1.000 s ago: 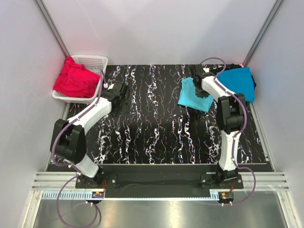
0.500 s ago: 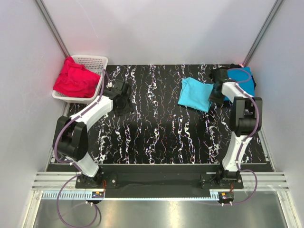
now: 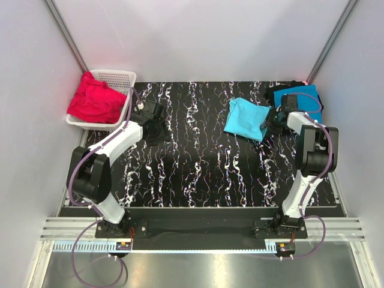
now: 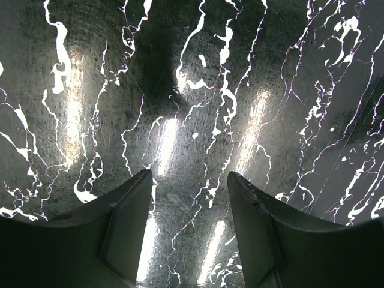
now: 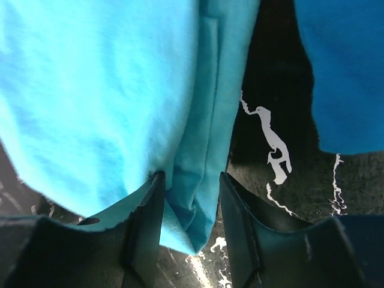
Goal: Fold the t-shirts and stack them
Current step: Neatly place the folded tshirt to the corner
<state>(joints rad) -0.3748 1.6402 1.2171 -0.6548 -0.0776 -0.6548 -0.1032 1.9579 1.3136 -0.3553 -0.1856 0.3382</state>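
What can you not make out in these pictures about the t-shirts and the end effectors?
- Top view: how many red shirts fill the basket; they are bunched in one heap.
- Top view: most of the black shirt; the deeper blue shirt covers all but an edge.
- Right wrist view: how far the turquoise shirt extends; the frame edges cut it off.
- Right wrist view: whether the right end effector touches that shirt's corner; depth is unclear.

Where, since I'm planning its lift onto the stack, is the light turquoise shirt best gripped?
Probably grip the light turquoise shirt at its folded right edge, near the corner: layers double up there into a thick strip. Come from the right, through the gap beside the deeper blue shirt, where the open right gripper straddles it.
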